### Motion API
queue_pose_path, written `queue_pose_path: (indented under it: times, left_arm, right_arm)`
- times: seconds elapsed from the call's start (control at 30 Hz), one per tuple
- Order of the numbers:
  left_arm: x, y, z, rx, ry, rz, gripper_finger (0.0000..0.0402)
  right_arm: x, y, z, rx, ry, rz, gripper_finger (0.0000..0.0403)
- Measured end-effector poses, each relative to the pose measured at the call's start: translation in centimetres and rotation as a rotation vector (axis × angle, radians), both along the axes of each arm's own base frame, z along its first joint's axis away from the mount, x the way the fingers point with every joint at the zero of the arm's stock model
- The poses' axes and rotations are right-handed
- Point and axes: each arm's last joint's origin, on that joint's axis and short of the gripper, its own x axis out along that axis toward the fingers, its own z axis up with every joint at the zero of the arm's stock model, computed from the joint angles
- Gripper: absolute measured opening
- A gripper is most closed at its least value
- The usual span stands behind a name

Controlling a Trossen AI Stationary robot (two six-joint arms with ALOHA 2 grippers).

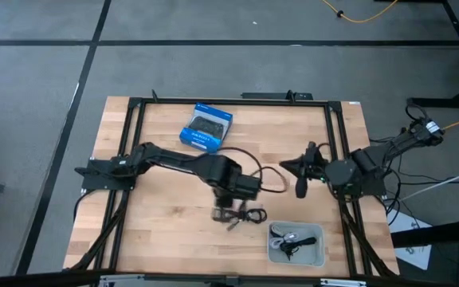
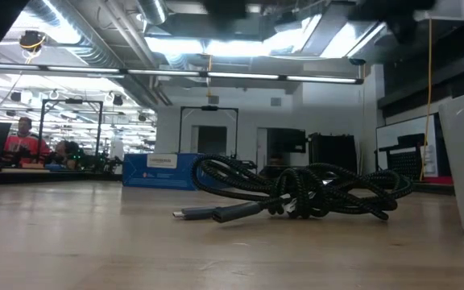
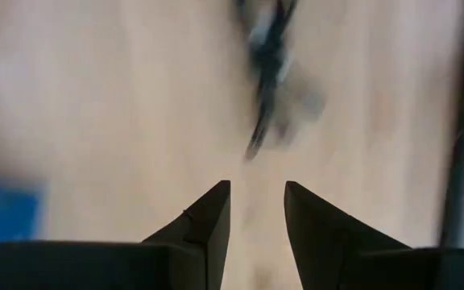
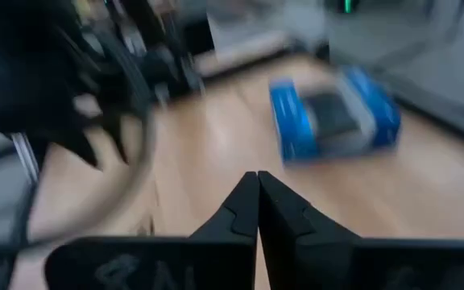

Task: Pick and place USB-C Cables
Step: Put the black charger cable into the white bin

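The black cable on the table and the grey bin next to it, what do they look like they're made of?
The black cable seems to have a woven fabric jacket: the low view shows a braided, matte texture, with smooth, probably plastic, plug ends. The grey bin looks like molded plastic, judging by its even pale walls and rounded rim. The table looks like light wood, with visible plank lines.
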Motion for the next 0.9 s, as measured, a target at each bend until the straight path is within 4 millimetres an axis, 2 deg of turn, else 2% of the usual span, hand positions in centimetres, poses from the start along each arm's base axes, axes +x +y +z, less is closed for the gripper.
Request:
queue_pose_path:
  times: [0.07,0.2,0.33,0.47,0.6,0.7,0.8,0.9]
  left_arm:
    - [-0.9,0.2,0.3,0.060,0.030,-0.052,0.0110]
    - [-2.4,-0.3,1.3,-0.033,0.019,-0.214,0.0110]
    - [-5.3,-0.6,2.2,-0.057,0.046,-0.232,0.0110]
    - [-9.3,-0.4,2.1,0.027,0.097,-0.166,0.0110]
    - [-13.1,0.1,1.2,0.082,0.097,-0.067,0.0110]
    - [-15.4,0.5,-0.1,0.064,0.026,-0.019,0.0110]
    - [-17.7,0.8,-1.7,0.026,-0.072,-0.006,0.0110]
    - [-19.8,0.9,-3.5,-0.030,-0.188,0.002,0.0110]
  right_arm:
    - [1.1,-0.3,0.8,-0.025,-0.076,0.011,0.0006]
    - [2.8,-1.1,1.6,-0.027,-0.173,0.080,0.0006]
    - [4.5,-1.9,1.2,-0.016,-0.186,0.126,0.0006]
    - [6.3,-2.9,-0.3,0.003,-0.139,0.163,0.0006]
    - [8.1,-3.7,-1.6,0.039,-0.113,0.241,0.0006]
    - [9.1,-3.9,-2.3,0.065,-0.122,0.312,0.0006]
    - [9.9,-3.8,-2.6,0.083,-0.161,0.379,0.0006]
    - [10.6,-3.5,-1.9,0.097,-0.186,0.444,0.0006]
